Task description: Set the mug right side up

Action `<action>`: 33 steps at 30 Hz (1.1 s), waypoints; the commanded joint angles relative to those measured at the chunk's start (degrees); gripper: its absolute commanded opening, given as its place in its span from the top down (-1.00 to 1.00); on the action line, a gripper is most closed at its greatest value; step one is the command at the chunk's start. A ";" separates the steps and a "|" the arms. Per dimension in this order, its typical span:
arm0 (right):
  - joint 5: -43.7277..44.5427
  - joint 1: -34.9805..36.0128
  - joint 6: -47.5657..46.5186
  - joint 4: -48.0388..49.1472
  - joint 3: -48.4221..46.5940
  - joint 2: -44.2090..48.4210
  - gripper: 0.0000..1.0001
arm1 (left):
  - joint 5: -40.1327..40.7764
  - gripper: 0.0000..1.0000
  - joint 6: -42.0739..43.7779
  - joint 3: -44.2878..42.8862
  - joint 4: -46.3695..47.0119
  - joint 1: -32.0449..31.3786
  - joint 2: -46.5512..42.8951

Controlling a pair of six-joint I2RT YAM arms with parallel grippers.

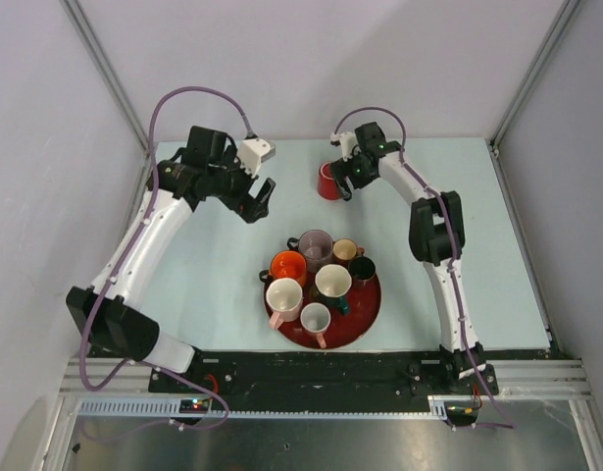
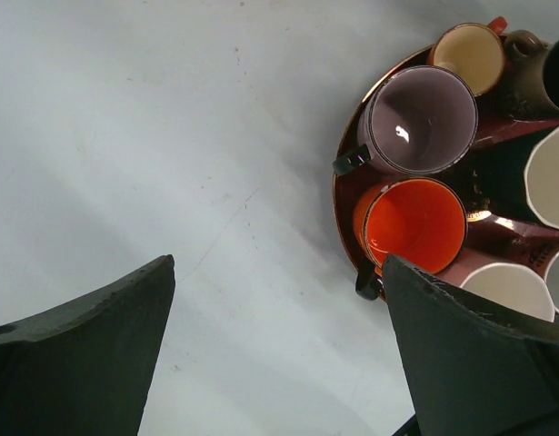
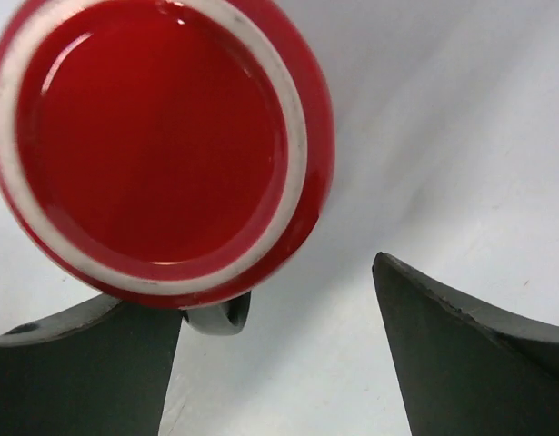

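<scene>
Red mug (image 1: 328, 182) sat base-up on the worktop (image 1: 213, 285), upper centre of the top view, well apart from the tray (image 1: 368, 306) of upright mugs lower down. Not yet turned.

Right jaws: spread wide, gripping nothing. In the right wrist view the mug's base (image 3: 161, 145) filled the upper left. Only its dark handle (image 3: 220, 318) poked toward the gap, just beside the left finger; could not tell if they touched. The mug body lay off to one side, not between the fingers.

Left jaws: also released, over bare worktop left of the tray. Orange mug (image 2: 415, 222) was near the right finger in the left wrist view.

Risks, my judgement:
- Closing from this offset would catch the handle or the base edge rather than the wall, and the mug would skid or spin away on the smooth worktop.
- A glazed round wall pinched off-centre could slip out mid-flip and drop.
- A shove toward the lower frame would send it at the tray.
- Left jaws drifting right could clip the tray's mugs.
</scene>
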State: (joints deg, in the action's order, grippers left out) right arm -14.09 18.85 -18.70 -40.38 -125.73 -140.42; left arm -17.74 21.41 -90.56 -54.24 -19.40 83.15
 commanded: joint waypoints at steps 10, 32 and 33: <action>3.68 2.83 -5.14 -0.88 -7.06 -1.68 0.93 | -0.36 -0.99 3.71 -6.24 1.81 0.79 3.71; -41.98 1.33 54.99 40.46 37.46 60.79 1.00 | -3.87 -0.99 36.09 24.97 64.54 -7.28 -26.30; -41.90 2.66 55.70 41.08 38.14 62.24 1.00 | -4.76 -0.99 35.86 24.94 66.20 -8.00 -26.29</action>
State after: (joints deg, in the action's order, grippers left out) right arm -44.82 16.97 22.09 -16.58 -93.25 -82.67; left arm -20.91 54.50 -66.98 -6.15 -24.69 56.07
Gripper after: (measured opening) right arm 0.189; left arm 0.995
